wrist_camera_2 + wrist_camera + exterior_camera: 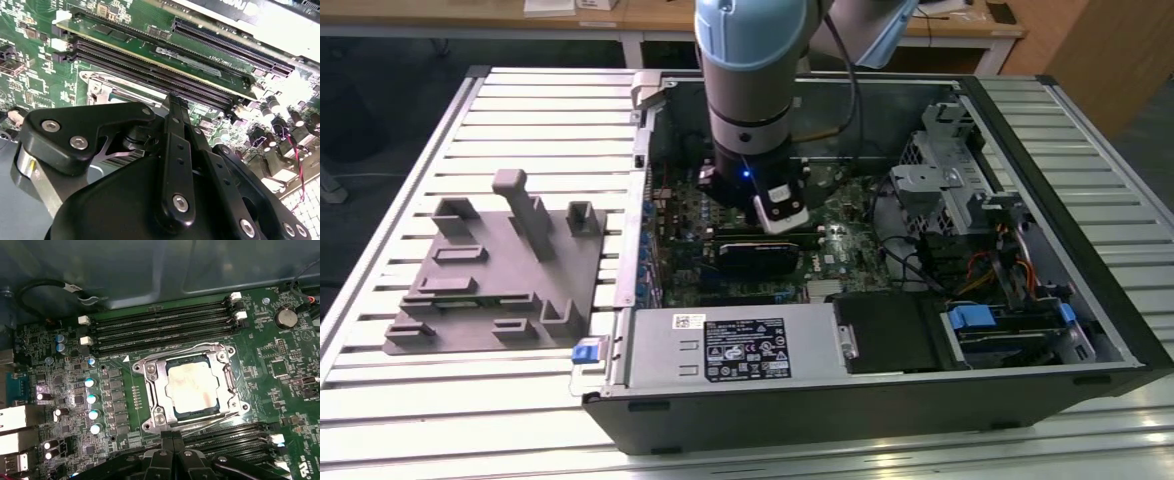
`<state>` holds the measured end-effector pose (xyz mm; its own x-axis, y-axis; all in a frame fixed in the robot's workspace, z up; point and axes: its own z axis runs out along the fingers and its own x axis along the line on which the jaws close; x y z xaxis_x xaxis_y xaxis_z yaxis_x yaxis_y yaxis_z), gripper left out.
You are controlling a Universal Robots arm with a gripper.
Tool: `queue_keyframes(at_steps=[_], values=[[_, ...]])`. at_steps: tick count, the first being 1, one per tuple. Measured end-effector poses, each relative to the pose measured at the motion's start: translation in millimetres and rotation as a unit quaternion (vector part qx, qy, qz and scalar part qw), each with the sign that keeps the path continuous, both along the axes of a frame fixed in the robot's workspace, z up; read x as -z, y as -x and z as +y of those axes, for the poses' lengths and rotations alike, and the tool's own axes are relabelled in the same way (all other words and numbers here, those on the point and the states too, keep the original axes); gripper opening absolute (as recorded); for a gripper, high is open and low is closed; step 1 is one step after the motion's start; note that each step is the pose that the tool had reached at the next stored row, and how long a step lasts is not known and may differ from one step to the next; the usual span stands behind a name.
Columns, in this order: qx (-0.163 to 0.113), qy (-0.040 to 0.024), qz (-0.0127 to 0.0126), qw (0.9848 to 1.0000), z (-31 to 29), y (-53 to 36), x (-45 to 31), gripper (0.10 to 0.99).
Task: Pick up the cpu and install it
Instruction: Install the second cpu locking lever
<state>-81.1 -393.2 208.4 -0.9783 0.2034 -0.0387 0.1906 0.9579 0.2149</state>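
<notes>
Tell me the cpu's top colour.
Silvery-white with faint tan smudges, cpu clearest in the first wrist view.

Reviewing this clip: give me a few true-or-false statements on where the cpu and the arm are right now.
1. The cpu lies inside the metal socket frame on the motherboard. True.
2. The cpu rests on the grey fixture block. False: it sits in the socket.
3. The arm reaches down into the open computer case. True.
4. The grey fixture block is inside the case. False: it stands on the table beside the case, on the exterior view's left.
</notes>
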Motion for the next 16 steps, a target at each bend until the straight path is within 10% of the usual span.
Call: queue_keyframes(at_steps=[16], values=[[-0.013, -0.0397, 0.0002, 0.9991, -7.7, 10.7, 15.4, 0.106]])
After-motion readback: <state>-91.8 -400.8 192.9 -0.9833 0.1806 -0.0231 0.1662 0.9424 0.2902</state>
